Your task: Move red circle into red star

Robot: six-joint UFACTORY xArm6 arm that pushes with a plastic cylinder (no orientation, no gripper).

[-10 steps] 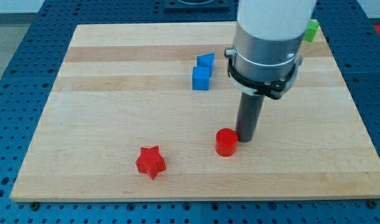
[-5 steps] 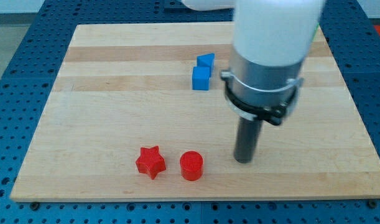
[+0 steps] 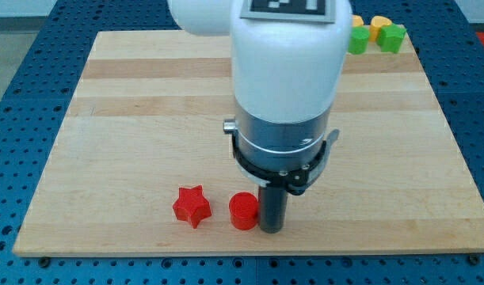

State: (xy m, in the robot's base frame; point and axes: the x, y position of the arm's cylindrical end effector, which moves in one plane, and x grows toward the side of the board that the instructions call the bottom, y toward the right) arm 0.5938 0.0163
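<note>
The red circle (image 3: pixel 242 211) lies near the board's bottom edge, just right of the red star (image 3: pixel 192 206), with a narrow gap between them. My tip (image 3: pixel 271 229) stands right against the circle's right side. The arm's white and grey body fills the middle of the view and hides the two blue blocks behind it.
At the view's top right sit two green blocks (image 3: pixel 358 40) (image 3: pixel 391 37) and a yellow block (image 3: pixel 379 25) near the wooden board's (image 3: pixel 131 119) far corner. The board's bottom edge runs close below the red circle and the tip.
The red circle slid left and down to sit beside the red star. My tip has moved left and down to the circle's right side, and the arm now covers the blue blocks.
</note>
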